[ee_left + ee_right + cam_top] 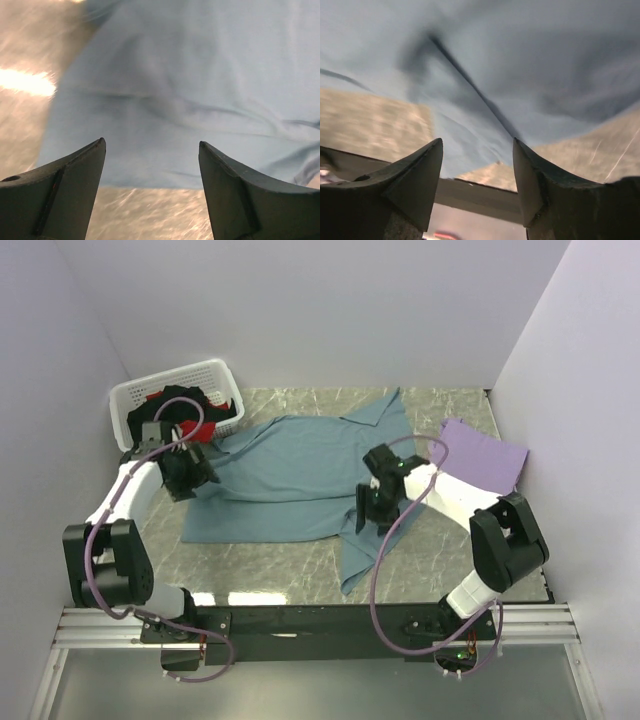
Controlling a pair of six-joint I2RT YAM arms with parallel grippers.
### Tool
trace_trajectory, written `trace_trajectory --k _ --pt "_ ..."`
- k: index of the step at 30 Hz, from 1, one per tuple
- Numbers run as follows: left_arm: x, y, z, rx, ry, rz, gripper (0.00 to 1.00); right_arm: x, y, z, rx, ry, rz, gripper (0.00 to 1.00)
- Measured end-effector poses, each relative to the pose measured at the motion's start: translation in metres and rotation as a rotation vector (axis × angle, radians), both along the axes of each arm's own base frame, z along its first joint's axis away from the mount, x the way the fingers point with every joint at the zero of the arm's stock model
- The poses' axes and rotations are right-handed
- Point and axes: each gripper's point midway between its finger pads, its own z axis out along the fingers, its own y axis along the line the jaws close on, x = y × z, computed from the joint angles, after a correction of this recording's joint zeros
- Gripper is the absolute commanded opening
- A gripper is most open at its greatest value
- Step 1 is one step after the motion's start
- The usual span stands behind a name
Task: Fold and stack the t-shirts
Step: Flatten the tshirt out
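Surface (290, 565): grey marbled top, walled on three sides.

Teal-blue t-shirt (285, 475) lies opened out across the middle of the surface, wrinkled and not folded. One sleeve reaches toward the far edge. A long flap trails toward the near edge, right of centre. Its left hem lies close to the basket.

Lavender t-shirt (487, 454) lies flat near the far right corner, close beside the teal one.

White slotted basket (175, 375) sits in the far left corner. It holds a black t-shirt (222, 412) and a red t-shirt (197, 430), bundled together.

Left gripper (188, 478) is low over the left edge of the teal-blue t-shirt (190, 100), just in front of the basket. In the left wrist view the left gripper (152, 142) has its jaws set wide with nothing between them. The shirt's hem and a strip of bare surface show in the gap. Contact with the cloth cannot be told.

Right gripper (368, 506) is over the right part of the teal-blue t-shirt (520, 75), where the flap begins. In the right wrist view the right gripper (477, 141) is also spread wide and empty. A dark crease runs diagonally through the cloth below it, and the near edge of the surface shows beyond. That view is blurred, and touching or hovering cannot be told.
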Motion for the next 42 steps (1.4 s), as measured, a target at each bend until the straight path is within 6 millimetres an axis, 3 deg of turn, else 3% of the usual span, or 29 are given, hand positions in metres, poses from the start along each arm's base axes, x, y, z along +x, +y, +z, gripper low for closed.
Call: trace_trajectory --k 3,7,16,22,24,27,28,30,36,42 --pt "-0.016 0.016 -0.010 0.000 0.030 0.049 0.80 -0.031 -0.006 -0.021 -0.054 0.065 -0.001 0.60" --pt "-0.035 0.029 -0.023 -0.010 0.074 0.100 0.79 -0.048 -0.013 -0.036 -0.104 0.088 -0.013 0.57" --pt "-0.044 0.049 -0.016 -0.047 0.045 0.196 0.78 -0.051 -0.012 -0.038 -0.112 0.060 -0.029 0.46" --pt "-0.050 0.051 -0.018 -0.080 0.046 0.232 0.77 -0.054 -0.008 -0.039 -0.107 0.060 -0.007 0.38" --pt "-0.050 0.051 -0.017 -0.084 0.045 0.234 0.77 -0.056 -0.006 -0.039 -0.104 0.063 0.003 0.32" --pt "-0.050 0.052 -0.017 -0.093 0.042 0.237 0.77 -0.059 -0.003 -0.039 -0.096 0.068 0.016 0.17" --pt "-0.050 0.052 -0.017 -0.094 0.041 0.237 0.77 -0.060 -0.002 -0.038 -0.091 0.071 0.019 0.06" --pt "-0.050 0.052 -0.017 -0.095 0.041 0.239 0.77 -0.063 0.001 -0.038 -0.081 0.079 0.034 0.00" --pt "-0.050 0.052 -0.014 -0.101 0.032 0.241 0.77 -0.068 0.012 -0.032 -0.077 0.098 0.084 0.00" --pt "-0.051 0.052 -0.011 -0.102 0.014 0.246 0.78 -0.061 0.014 -0.026 -0.104 0.063 0.090 0.17"
